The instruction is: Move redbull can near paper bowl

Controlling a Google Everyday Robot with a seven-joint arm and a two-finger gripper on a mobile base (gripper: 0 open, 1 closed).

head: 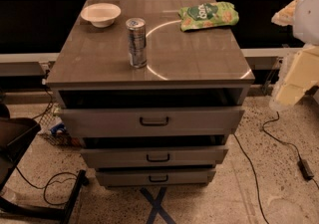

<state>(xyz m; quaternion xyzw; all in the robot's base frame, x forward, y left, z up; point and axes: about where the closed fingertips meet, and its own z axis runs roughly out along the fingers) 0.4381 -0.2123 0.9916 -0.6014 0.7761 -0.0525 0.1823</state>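
1. One redbull can (136, 42) stands upright on the tabletop (199, 63), left of the middle and toward the front edge, touching nothing else.
2. We judge it light and stiff but thin-walled, with a smooth, slippery skin. Being tall and slim, it should tip easily. We would take it across the body at about mid-height and squeeze only enough to hold it, since more could dent it.
3. Behind the can and to its left, the paper bowl (100, 14) sits at the back left corner. It looks light enough to slide if bumped, so we would set the can down just beside its rim, not against it.
4. Nothing stands between can and bowl. The green snack bag (208, 16) lies at the back right, well apart from that path.
5. We take the pale shape at the right edge of the view, off the tabletop's side and well apart from the can, to be the gripper (298, 76). It is open.
6. Below, the drawers (152, 121) stand slightly ajar, and cables (279, 138) trail on the floor.
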